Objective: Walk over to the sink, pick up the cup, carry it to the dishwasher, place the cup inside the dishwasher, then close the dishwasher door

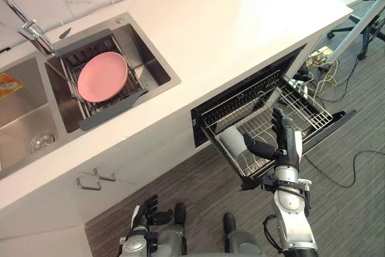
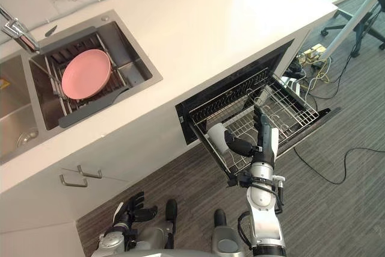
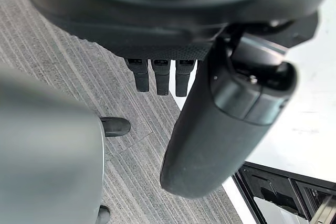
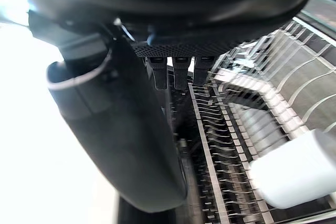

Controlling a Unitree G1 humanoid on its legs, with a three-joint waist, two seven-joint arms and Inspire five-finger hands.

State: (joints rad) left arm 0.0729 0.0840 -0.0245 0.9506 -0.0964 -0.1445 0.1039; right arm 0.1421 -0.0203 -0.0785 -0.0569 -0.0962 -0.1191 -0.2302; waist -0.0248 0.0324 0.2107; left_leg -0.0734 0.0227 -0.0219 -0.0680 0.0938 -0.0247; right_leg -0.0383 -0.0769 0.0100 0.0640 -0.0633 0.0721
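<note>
The right hand (image 1: 287, 144) is being held above the pulled-out wire rack (image 1: 304, 105) of the dishwasher (image 1: 201, 118). Its fingers (image 4: 181, 74) are being kept straight and well apart from the thumb, and nothing is being clasped between them. The white cup (image 1: 232, 140) is lying on its side inside the rack, just beside the thumb's tip, on the side of the hand towards the sink (image 1: 163, 71). From the head views it cannot be told whether the thumb is touching it. In the right wrist view the cup is being shown resting on the wires, apart from fingers and thumb alike.

The dishwasher door (image 1: 340, 120) is being left folded down beneath the rack, on the side of the hand away from the cup. The white desk (image 1: 240, 22) is running across beyond the fingertips. The sink is set into it well away from the hand, past the cup, and a pink plate (image 1: 102, 76) is being held there in a dark drainer (image 1: 111, 115).

The left hand (image 1: 147, 209) is being held low, well apart from the right hand, above the grey floor (image 1: 349, 203). Its fingers are being kept loosely spread and nothing is being gripped.
</note>
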